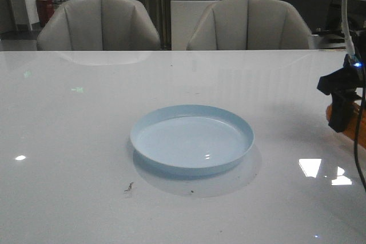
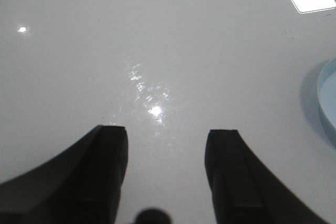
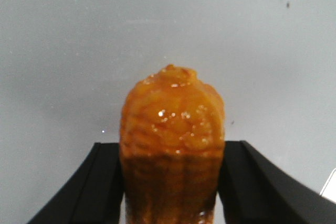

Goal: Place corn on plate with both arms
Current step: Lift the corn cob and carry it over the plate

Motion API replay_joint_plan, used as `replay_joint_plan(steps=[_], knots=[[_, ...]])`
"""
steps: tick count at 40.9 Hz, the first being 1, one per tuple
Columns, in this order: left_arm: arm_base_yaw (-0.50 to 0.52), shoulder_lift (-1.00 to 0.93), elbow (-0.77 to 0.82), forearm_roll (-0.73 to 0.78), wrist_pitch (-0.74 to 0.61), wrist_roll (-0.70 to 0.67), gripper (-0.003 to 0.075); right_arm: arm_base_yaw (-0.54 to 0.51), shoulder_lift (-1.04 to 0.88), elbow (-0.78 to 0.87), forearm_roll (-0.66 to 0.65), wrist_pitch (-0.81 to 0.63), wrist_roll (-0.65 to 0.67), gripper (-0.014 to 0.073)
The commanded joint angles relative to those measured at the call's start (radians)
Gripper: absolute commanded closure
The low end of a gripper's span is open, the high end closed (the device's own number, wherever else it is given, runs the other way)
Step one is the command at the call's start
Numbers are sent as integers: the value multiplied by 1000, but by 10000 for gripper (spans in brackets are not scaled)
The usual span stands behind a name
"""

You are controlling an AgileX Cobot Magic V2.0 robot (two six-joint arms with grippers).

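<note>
My right gripper is clamped on the corn: in the right wrist view the two black fingers press against either side of the orange-yellow cob, whose bumpy, glossy end points away from the wrist over the bare white table. In the front view my right gripper sits well to the right of the plate, near the table's right edge, and only a sliver of the corn shows orange behind the dark fingers; whether the cob rests on the table or is lifted off it I cannot tell. The pale-blue plate lies flat near the middle of the table with nothing in it. My left gripper stands open, its two dark fingers spread apart with only the shiny table surface between them, and the rim of the plate just enters that view at one side, apart from the fingers. My left arm does not show in the front view.
</note>
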Motion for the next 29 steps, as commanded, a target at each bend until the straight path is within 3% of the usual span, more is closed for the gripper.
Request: replay_joint_plan(steps=[1, 16, 29], knots=[[4, -9, -27, -1, -77, -13, 321, 21, -53, -106, 11, 22, -76, 469], [4, -9, -27, -1, -75, -13, 321, 232, -53, -380, 56, 114, -154, 473], [4, -9, -27, -1, -75, -13, 321, 445, 4, -408, 57, 58, -156, 473]])
